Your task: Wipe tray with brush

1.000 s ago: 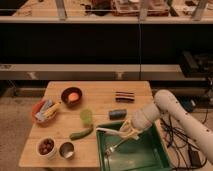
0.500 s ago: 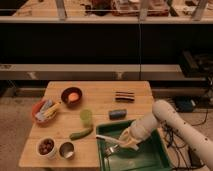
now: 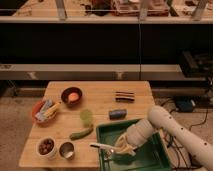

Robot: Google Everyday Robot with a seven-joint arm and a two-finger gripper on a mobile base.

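1. The large dark-green rectangular plastic tray (image 3: 155,159) with a raised rim sits at the front right corner of the light wooden table (image 3: 100,107).
2. The white robot arm (image 3: 175,131) reaches in from the right, low over the tray. The gripper (image 3: 121,146) sits above the tray's left half, angled toward the left rim.
3. The gripper's fingers are closed together on the handle of the slim white long-handled brush (image 3: 102,146). The brush extends leftward from the gripper, and its far end sticks out past the tray's left rim. Whether the bristles touch the tray floor cannot be determined.
4. Judgement: the low, nearly level hold keeps the brush head close to the tray floor, as a sweeping stroke across it requires.
5. Other items stand well apart from the tray's interior: a dark round bowl (image 3: 71,95) with orange contents, a red basket (image 3: 44,111), a green cup (image 3: 86,116), a green elongated vegetable (image 3: 81,133), a white cup (image 3: 46,146) with dark contents, a metal cup (image 3: 66,149), a blue cylindrical item (image 3: 118,114) and a dark flat bar (image 3: 124,96).
6. Difference from half a second earlier: the gripper has moved left and slightly forward within the tray. The brush tip has moved from the left rim to slightly past it. The grip is unchanged.
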